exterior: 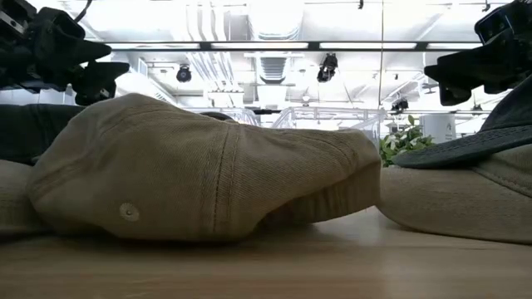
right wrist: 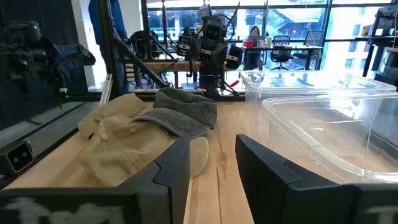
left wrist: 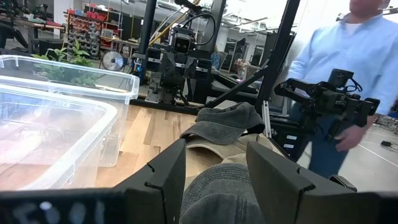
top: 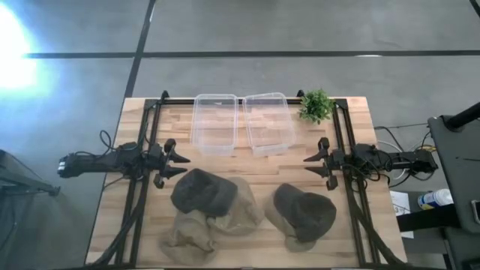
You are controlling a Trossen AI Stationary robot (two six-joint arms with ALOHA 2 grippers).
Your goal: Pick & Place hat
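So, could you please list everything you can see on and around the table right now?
Hats: five, two dark grey and three tan, near half of the table.
Bins: two, clear plastic, left bin, right bin, side by side at the far edge.
Plant: one, green, far right corner.
Table: one, light wood.
Person: one, light blue shirt, beyond the table in the left wrist view.
Left gripper: fingers open, left side, holding nothing.
Right gripper: fingers open, right side, holding nothing.

A robot lab. Other robot arms (left wrist: 180, 56) stand on benches behind — with tool shelves (left wrist: 87, 22) and desks (right wrist: 283, 53).
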